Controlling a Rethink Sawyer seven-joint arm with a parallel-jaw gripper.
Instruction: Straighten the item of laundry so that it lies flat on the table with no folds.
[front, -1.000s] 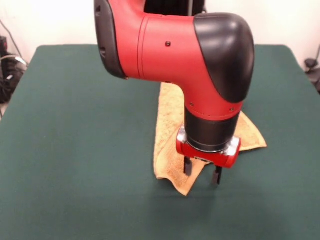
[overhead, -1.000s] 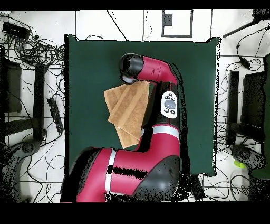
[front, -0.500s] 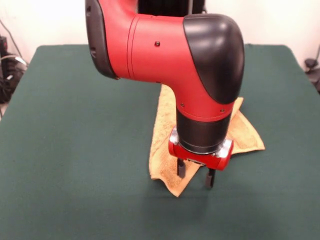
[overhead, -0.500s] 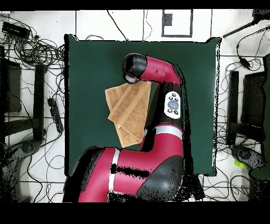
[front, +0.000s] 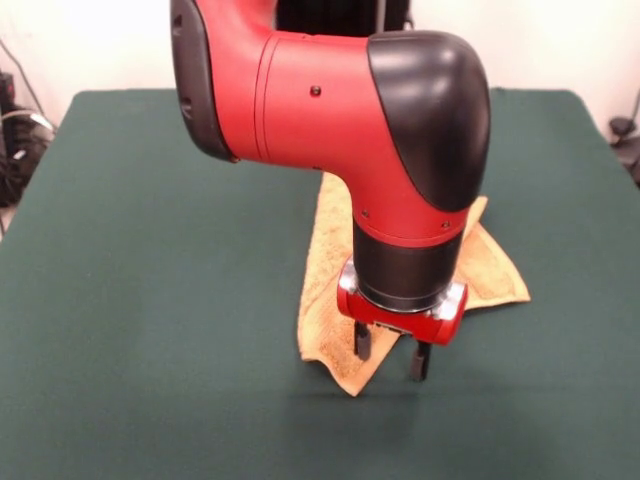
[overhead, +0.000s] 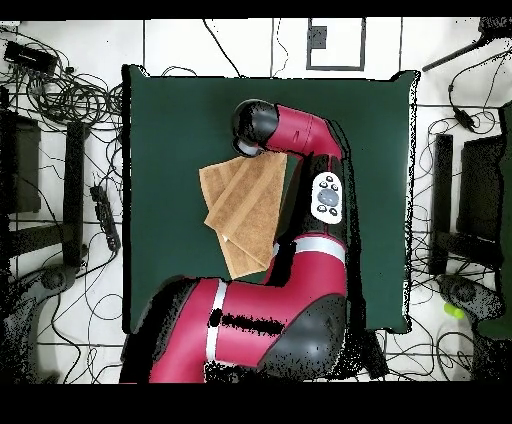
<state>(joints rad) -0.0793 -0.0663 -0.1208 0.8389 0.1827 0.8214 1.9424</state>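
We see the orange-tan terry towel (front: 330, 270) lying crumpled on the dark green table (front: 150, 300), a little toward three o'clock from the table's middle in the front view. It is folded over itself in layers: one pointed corner reaches toward six o'clock, another sticks out toward three o'clock, and a long straight edge runs up toward twelve o'clock until the arm hides it. In the overhead view the towel (overhead: 240, 210) shows as overlapping flaps, with the lower point aimed at six o'clock beside the arm's red body.

The red and black arm (front: 340, 110) bends down over the towel, and its gripper (front: 391, 355) hangs at the towel's six o'clock corner. We see its two dark fingers (front: 363, 341) held moderately apart with nothing between them; one stands over the towel's corner, the other over bare green cloth just beside it. We cannot tell whether the tips touch the fabric.

We can read no label, brand or writing on the towel or the arm in either view.
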